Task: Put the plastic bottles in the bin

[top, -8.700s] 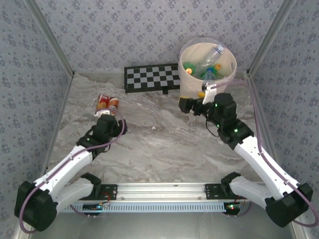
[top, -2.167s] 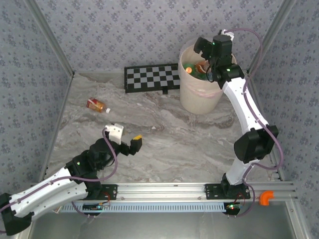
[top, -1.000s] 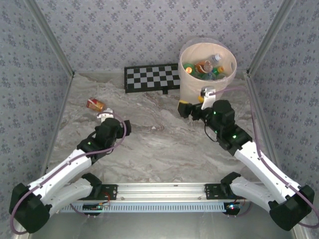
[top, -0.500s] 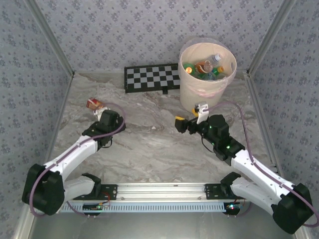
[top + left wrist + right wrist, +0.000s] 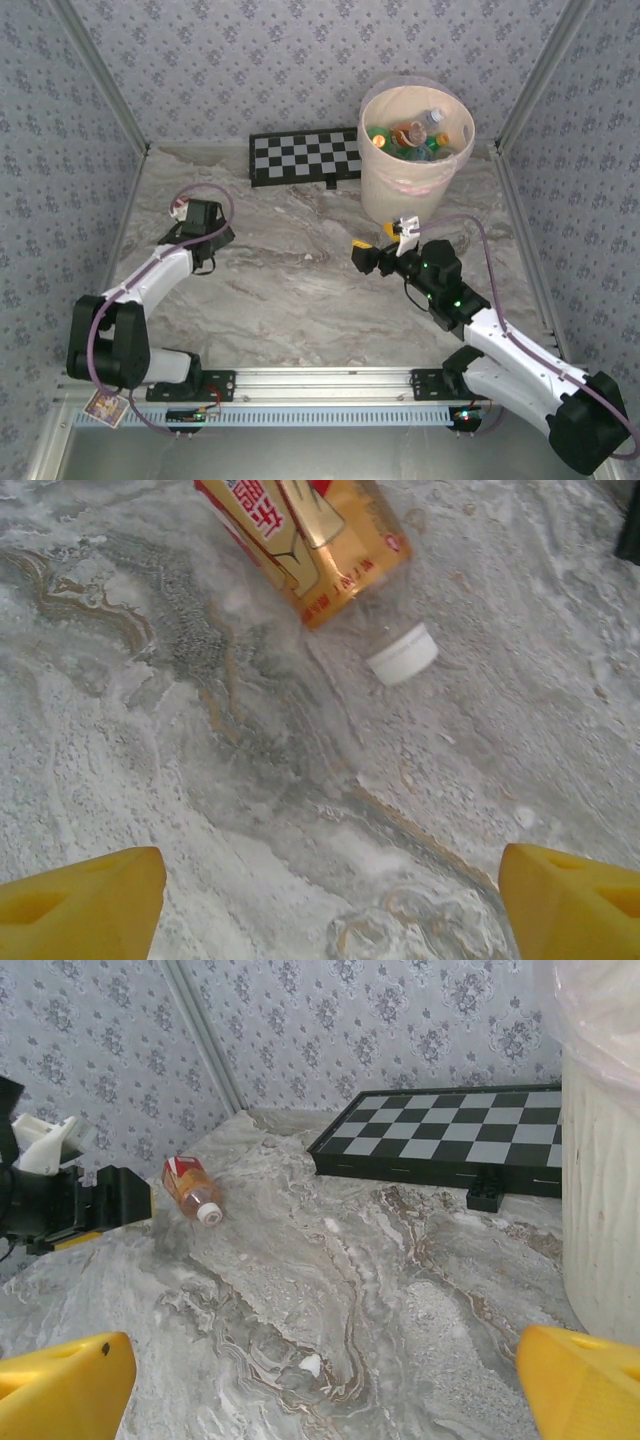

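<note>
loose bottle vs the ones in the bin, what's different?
Place: the loose bottle lies on its side on the table; the binned bottles are piled in the bin.
Look: the loose bottle has a red-and-gold label and a white cap; the binned bottles are mostly green or clear, with bits of orange and blue.
Shared: all small plastic drink bottles.

A flat black-and-white checkerboard [image 5: 305, 155] lies on the grey marbled surface [image 5: 300, 290], beneath the patterned wall [image 5: 300, 60]; a small black block [image 5: 333, 184] sits just beside its near edge.
</note>
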Tool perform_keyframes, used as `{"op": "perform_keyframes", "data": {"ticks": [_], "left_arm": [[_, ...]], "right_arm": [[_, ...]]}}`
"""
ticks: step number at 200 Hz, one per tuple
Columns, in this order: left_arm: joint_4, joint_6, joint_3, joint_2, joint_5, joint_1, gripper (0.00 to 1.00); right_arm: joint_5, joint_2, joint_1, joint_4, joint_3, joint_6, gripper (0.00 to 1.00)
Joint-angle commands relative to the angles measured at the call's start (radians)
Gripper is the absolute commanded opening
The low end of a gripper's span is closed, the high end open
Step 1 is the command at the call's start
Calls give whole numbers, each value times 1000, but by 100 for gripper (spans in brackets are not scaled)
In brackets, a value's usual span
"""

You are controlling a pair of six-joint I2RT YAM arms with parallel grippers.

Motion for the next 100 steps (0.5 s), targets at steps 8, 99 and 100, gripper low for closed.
{"op": "perform_keyframes", "data": {"ticks": [8,99,100], "left_arm": [[4,-9,75,70,45,26,84],[-46,-60,299,357,30,45,78],[-47,-60,303,360,30,45,78]], "right_arm": [[-14,-19,5,32,-7,20,99],[-10,-51,10,12,-8,16,100],[-10,-51,10,12,-8,16,99]]}}
